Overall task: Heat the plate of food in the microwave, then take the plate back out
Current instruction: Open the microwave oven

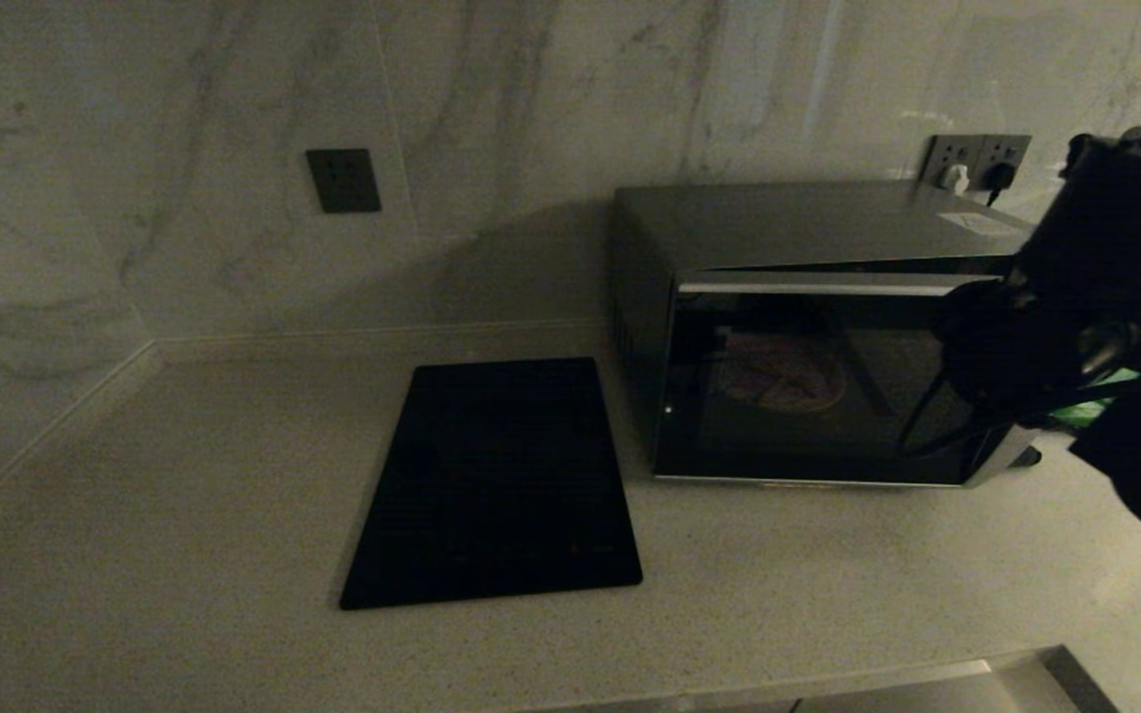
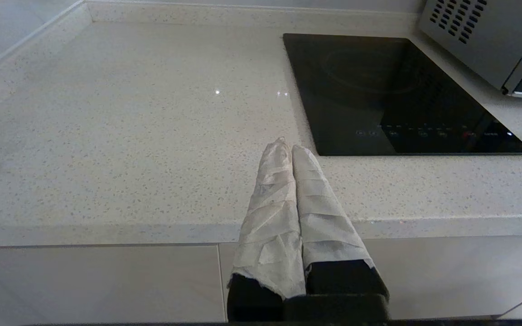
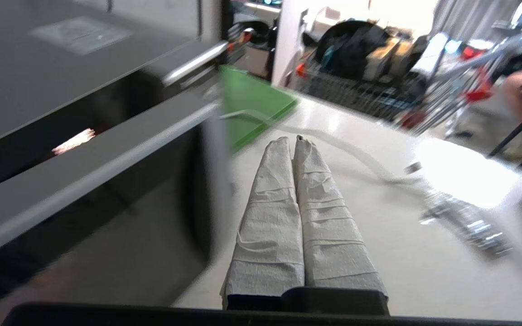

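Big silver-grey box microwave [image 1: 729, 238] with a dark glass door, standing on the pale speckled stone counter [image 1: 184, 495] at about 2 o'clock in the head view. Door tipped a little away from the box at its top edge, with a thin gap and a warm glow behind it in the right wrist view. Round purple plate of food [image 1: 783, 376] dimly seen through the glass, inside the microwave. Flat black glass panel [image 1: 496, 480] lying on the counter just beside the microwave, at its 9 o'clock. Right gripper [image 3: 292, 141] up by the microwave's right front corner, its 2 cloth-wrapped fingers [image 3: 270, 203] pressed flat together, holding nothing. Green board [image 3: 247, 97] on the counter past those fingertips. Left gripper [image 2: 287, 146] low by the counter's front edge, well apart from the microwave, its 2 wrapped fingers also squeezed together, with nothing between them. Dark wall socket plate [image 1: 343, 180] at 11 o'clock.
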You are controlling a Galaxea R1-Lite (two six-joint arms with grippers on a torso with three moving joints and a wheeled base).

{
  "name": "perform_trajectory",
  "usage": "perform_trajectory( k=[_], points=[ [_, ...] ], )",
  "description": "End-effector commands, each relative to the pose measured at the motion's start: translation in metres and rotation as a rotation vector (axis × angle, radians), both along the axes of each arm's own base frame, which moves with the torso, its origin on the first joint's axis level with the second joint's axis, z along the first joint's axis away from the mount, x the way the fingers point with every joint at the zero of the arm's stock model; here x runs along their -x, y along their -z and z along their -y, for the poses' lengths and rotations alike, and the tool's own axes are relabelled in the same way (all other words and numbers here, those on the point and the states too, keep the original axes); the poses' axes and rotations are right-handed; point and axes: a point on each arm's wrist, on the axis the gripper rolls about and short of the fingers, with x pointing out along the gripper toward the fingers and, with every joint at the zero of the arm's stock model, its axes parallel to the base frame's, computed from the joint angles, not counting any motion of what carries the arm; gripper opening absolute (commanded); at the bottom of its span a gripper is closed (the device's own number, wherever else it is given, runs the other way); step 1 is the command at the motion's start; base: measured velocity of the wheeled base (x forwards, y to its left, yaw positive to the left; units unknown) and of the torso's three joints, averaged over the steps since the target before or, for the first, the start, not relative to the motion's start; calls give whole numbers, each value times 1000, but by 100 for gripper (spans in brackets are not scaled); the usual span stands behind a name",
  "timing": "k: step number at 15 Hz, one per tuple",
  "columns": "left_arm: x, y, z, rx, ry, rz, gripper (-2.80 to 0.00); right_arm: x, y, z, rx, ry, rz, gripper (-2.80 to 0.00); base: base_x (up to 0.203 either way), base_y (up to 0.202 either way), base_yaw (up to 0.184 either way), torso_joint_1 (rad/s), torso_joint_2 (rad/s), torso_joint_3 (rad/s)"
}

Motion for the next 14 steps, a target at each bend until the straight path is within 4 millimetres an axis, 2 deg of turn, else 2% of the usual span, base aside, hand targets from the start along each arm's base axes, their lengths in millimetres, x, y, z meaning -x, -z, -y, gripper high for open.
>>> perform_trajectory(
  k=[1, 6, 8, 10, 14],
  points=[
    [0, 0, 0, 1, -1, -1, -280, 42, -37, 21, -11, 11, 28, -280, 0, 0, 0, 0, 0, 0],
    [0, 0, 0, 1, -1, -1, -280, 90, -75, 45, 68, 17, -105, -280, 0, 0, 0, 0, 0, 0],
    [0, 0, 0, 1, -1, -1, -280, 113, -104, 61, 114, 52, -190, -280, 0, 0, 0, 0, 0, 0],
    [0, 0, 0, 1, -1, -1, -280, 130, -126, 92, 174, 187, -332, -280, 0, 0, 0, 0, 0, 0],
    [0, 0, 0, 1, -1, -1, -280, 152, -155, 124, 344, 264, -716, -280, 0, 0, 0, 0, 0, 0]
  ],
)
